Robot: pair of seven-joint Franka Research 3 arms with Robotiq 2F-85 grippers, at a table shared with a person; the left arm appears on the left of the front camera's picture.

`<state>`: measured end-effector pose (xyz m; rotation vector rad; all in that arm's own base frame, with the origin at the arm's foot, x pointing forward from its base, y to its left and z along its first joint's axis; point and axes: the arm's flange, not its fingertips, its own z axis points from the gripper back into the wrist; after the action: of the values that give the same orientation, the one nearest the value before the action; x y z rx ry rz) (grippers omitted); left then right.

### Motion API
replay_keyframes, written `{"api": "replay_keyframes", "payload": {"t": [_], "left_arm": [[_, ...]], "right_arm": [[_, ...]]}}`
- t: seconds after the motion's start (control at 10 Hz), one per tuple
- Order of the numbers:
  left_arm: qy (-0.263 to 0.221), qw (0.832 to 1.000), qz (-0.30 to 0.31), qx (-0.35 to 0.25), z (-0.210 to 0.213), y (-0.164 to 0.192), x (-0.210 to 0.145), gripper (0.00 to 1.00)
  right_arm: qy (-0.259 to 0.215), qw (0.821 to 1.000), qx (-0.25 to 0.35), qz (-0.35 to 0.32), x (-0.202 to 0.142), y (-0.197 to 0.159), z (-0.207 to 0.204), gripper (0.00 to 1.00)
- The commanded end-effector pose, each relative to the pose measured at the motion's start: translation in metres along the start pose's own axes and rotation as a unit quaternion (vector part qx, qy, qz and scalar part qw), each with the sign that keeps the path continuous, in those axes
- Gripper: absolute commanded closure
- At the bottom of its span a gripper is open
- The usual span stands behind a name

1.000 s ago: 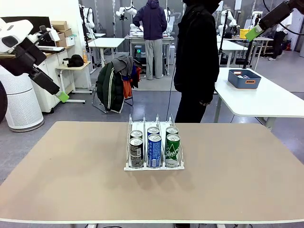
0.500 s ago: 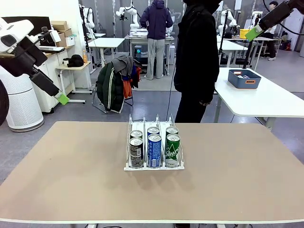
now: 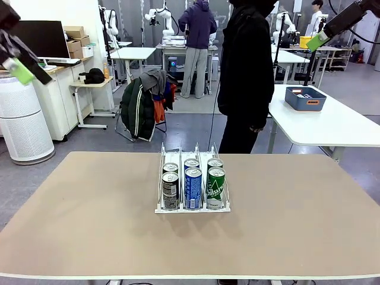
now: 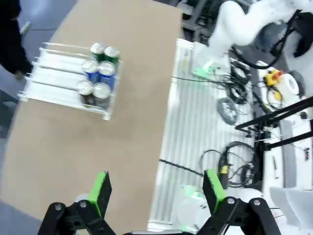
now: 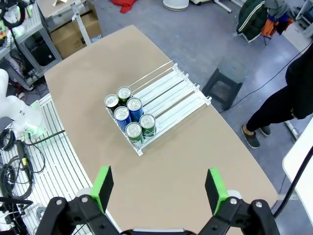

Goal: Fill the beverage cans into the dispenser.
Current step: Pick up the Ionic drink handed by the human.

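Note:
The white wire dispenser (image 3: 161,176) stands mid-table, several beverage cans upright at its front: dark grey (image 3: 170,191), blue (image 3: 193,189) and green (image 3: 215,188), one more behind each. My left gripper (image 3: 21,71) hangs high at the far left, far from the rack. Its wrist view looks down past open, empty fingers (image 4: 157,192) at the dispenser (image 4: 49,83) and cans (image 4: 98,73). My right gripper (image 3: 319,40) is raised at the top right. It is open and empty (image 5: 159,188) high above the dispenser (image 5: 171,90) and cans (image 5: 129,115).
A person in black (image 3: 246,77) stands at the table's far edge behind the rack. A blue tub (image 3: 305,98) sits on a white table at the right. Chair with jackets (image 3: 145,104) farther back. The robot's base, cables and floor rails (image 4: 234,112) lie beside the table.
My left arm has swung up and to the left, mostly leaving the front view. The right arm, rack and cans have not moved.

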<state>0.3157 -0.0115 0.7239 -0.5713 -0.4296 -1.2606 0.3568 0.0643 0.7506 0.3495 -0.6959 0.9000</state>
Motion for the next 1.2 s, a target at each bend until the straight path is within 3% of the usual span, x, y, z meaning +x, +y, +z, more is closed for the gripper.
{"api": "replay_keyframes", "payload": {"t": [0.0, 0.1, 0.4, 0.7, 0.8, 1.1], "left_arm": [[0.008, 0.992, -0.002, 0.125, 0.017, 0.008, 0.016, 0.0], [0.004, 0.983, 0.011, 0.182, 0.025, 0.007, 0.021, 0.0], [-0.007, 0.963, 0.044, 0.265, 0.03, 0.006, 0.022, 0.0], [-0.008, 0.954, 0.067, 0.291, 0.013, 0.006, 0.016, 0.0], [-0.004, 0.964, 0.044, 0.264, 0.034, 0.015, 0.023, 0.0], [-0.004, 0.964, 0.044, 0.264, 0.034, 0.015, 0.023, 0.0]], "right_arm": [[0.0, 1.0, 0.001, -0.001, 0.0, 0.001, 0.0, 0.0], [0.0, 1.0, 0.001, -0.001, 0.0, 0.001, 0.0, 0.0], [0.0, 1.0, 0.001, -0.001, 0.0, 0.001, 0.0, 0.0], [0.0, 1.0, 0.001, -0.001, 0.0, 0.001, 0.0, 0.0], [0.0, 1.0, 0.001, -0.001, 0.0, 0.001, 0.0, 0.0], [0.0, 1.0, 0.001, -0.001, 0.0, 0.001, 0.0, 0.0]]}}
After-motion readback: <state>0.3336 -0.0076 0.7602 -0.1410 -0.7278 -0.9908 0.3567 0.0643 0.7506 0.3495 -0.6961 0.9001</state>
